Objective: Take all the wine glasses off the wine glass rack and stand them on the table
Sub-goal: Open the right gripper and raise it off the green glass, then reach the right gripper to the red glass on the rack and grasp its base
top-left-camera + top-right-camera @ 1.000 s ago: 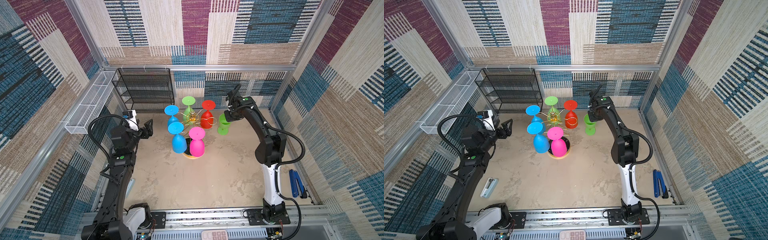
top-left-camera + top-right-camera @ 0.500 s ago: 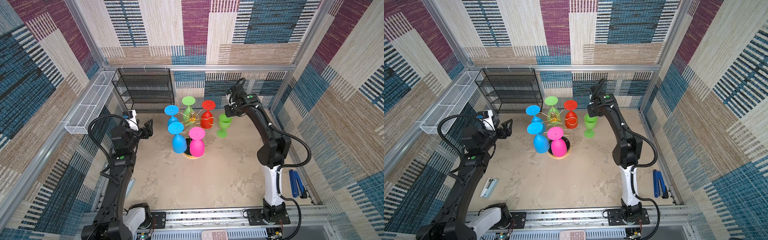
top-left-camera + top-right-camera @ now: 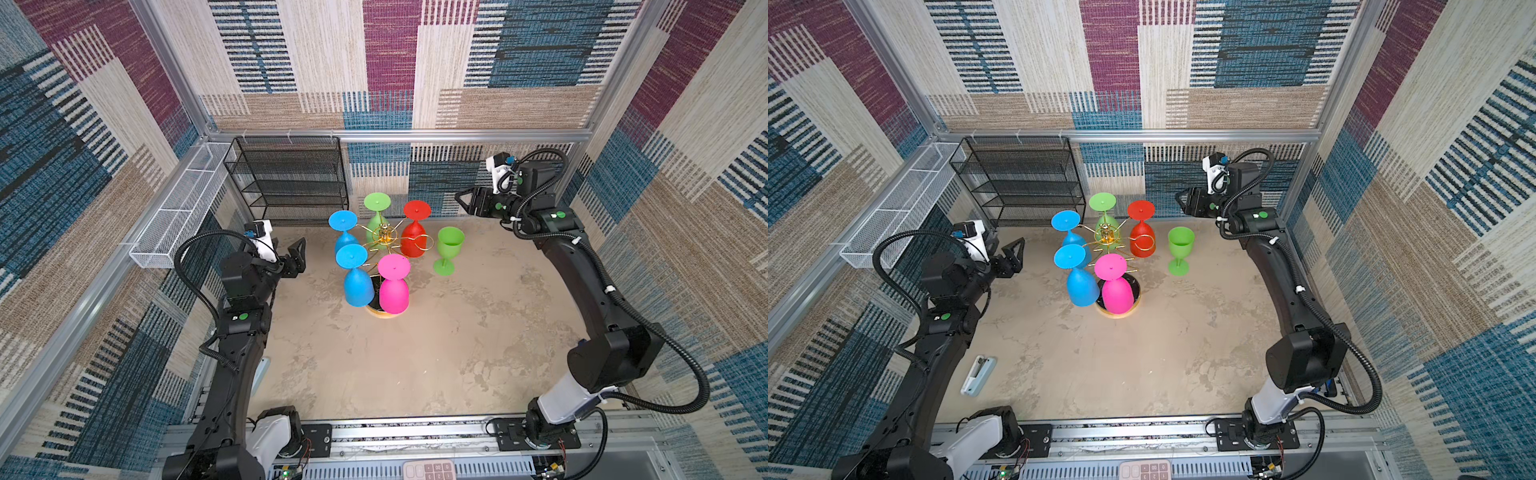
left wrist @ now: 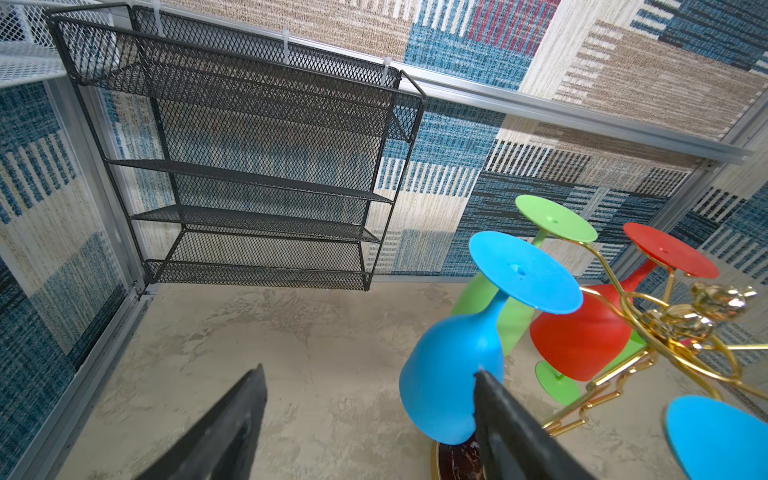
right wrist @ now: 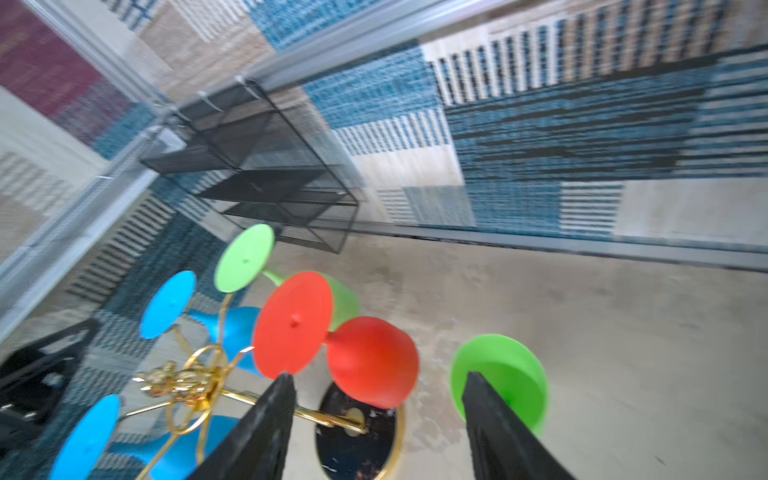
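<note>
Wine glass (image 3: 450, 247) — green, upright beside gold rack (image 3: 384, 237); left fingers (image 4: 224, 428), right fingers (image 5: 257, 432) spread.

Bright, even light falls from overhead; shadows on the desk (image 3: 415, 353) are faint and soft-edged. Both top views are sharp, the walls (image 3: 685, 124) splaying outward toward the edges. Small glints sit on the wine glass rack (image 3: 384, 235), toward 12 o'clock on the desk. The left wrist view is crisp. The right wrist view is motion-smeared, the left and right edges worst.
</note>
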